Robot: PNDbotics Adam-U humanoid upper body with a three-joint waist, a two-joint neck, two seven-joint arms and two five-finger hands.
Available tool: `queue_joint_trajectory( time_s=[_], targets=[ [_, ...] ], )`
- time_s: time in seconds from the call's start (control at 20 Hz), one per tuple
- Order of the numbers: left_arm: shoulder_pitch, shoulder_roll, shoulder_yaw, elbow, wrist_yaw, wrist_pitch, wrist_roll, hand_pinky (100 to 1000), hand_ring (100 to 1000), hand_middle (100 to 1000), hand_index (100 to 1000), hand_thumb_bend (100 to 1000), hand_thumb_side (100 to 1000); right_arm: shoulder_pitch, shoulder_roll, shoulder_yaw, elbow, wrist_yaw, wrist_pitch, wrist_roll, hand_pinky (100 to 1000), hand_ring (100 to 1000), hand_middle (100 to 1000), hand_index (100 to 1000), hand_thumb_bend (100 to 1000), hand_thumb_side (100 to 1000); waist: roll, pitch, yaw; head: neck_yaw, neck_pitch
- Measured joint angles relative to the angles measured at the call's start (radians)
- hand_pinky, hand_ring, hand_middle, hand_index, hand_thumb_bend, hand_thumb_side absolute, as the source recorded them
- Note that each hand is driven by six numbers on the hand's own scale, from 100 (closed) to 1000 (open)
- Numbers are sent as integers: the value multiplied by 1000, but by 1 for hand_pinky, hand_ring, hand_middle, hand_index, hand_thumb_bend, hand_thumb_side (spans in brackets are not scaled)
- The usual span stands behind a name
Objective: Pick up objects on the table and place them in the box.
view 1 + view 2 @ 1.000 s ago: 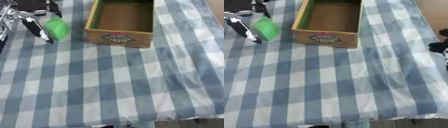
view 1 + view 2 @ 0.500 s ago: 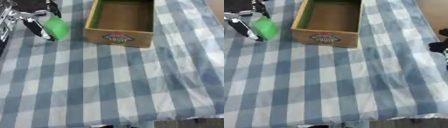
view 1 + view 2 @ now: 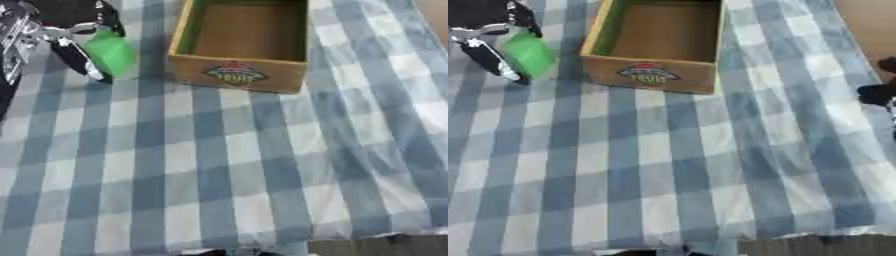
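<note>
My left hand (image 3: pixel 77 54) is at the far left of the table, its fingers and thumb curled round a green block (image 3: pixel 110 52). The block is tilted and sits just left of the box, apart from its wall. The wooden box (image 3: pixel 234 76) has a green inner rim and a fruit label on its front; only its brown floor shows inside. A dark part of my right hand (image 3: pixel 877 93) shows at the right edge in the right eye view, off the cloth.
A blue and white checked cloth (image 3: pixel 219 165) covers the table, with a fold running down its right side. The table's near edge (image 3: pixel 367 240) and the floor show at the lower right.
The green block in my left hand has shifted slightly up the picture. The box and my right hand have not moved.
</note>
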Motion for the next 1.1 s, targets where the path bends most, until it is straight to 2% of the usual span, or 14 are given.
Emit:
queue_joint_trajectory(
  time_s=[0.45,1.1],
  targets=[
    [-2,-1,2,6,-26,-2,24,694,603,544,695,721,386,0,0,0,0,0,1,2,682,664,809,843,100,680,0,5,-4,0,0],
    [-2,-1,10,12,-50,-15,85,587,483,468,642,615,310,0,0,0,0,-2,1,2,682,665,808,843,100,680,0,5,-1,-4,0]
  ],
)
